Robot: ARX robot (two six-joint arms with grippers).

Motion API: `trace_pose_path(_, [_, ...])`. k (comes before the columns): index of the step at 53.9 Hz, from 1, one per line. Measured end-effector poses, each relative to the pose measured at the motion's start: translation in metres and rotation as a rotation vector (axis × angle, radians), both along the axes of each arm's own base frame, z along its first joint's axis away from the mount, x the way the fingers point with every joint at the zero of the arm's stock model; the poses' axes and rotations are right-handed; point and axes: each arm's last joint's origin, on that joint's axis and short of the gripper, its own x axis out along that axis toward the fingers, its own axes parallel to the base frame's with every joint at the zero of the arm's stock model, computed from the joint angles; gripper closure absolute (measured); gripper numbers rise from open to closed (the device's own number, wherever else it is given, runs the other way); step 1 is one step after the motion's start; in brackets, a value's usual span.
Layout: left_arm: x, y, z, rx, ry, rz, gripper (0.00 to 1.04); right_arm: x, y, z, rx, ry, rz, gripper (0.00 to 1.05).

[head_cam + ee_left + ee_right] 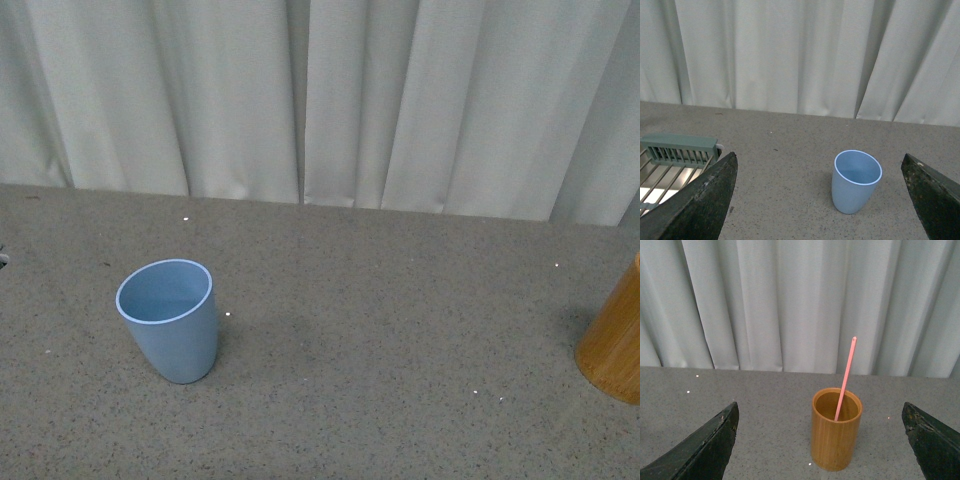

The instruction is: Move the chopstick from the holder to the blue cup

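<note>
With right gripper (819, 412) wide open and empty, centre on the chopstick (846, 375) above the holder (835, 445), pinch near its top, then lift straight up

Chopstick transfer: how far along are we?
Nothing done yet: the pink chopstick stands in the bamboo holder, and the blue cup looks empty. Nothing in hand: the right gripper is open facing the holder, the left gripper open facing the cup, both holding nothing. Left: the whole job, grasp, lift out, carry over, drop into the cup.
</note>
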Motion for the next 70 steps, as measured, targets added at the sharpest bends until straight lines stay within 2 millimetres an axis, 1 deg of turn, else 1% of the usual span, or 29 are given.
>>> trace_pose_path(70, [0.0,0.0,0.0,0.0,0.0,0.0,0.07,0.0,0.0,0.0,0.0,0.0,0.0,0.1])
